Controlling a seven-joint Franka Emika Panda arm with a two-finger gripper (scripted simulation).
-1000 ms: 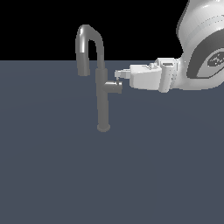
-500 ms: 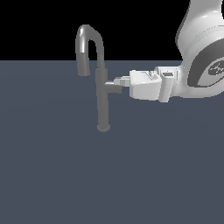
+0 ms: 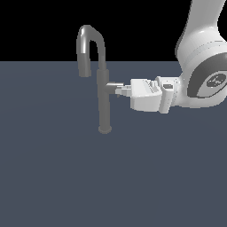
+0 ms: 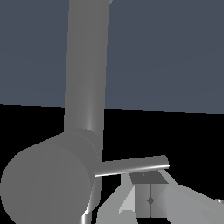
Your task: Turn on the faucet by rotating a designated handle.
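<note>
faucet: the faucet (image 3: 104,99) stands upright on the dark desk (image 3: 53,177), a slim grey column with an arched spout curving toward the exterior view's left.
handle: the handle (image 3: 114,85) is a short stub on the column's side, pointing toward the exterior view's right; in the wrist view a thin rod (image 4: 131,166) juts from its round end.
handling: rigid metal, fixed at the base, so it should not give or tip; it likely pivots about the stub's axis only. The rod looks smooth and thin, so a push against its side near the tip seems surer than a pinch.
gripper: the gripper (image 3: 120,90) lies level, its tip right at the handle's end; one of the fingers (image 4: 148,197) sits just beside the rod.
fingers: whether they are released or clenched, I cannot tell; the tips are bunched and partly hidden.
surroundings: only bare desk around the faucet.
obstacles: none apart from the column itself, close ahead of the fingers.
</note>
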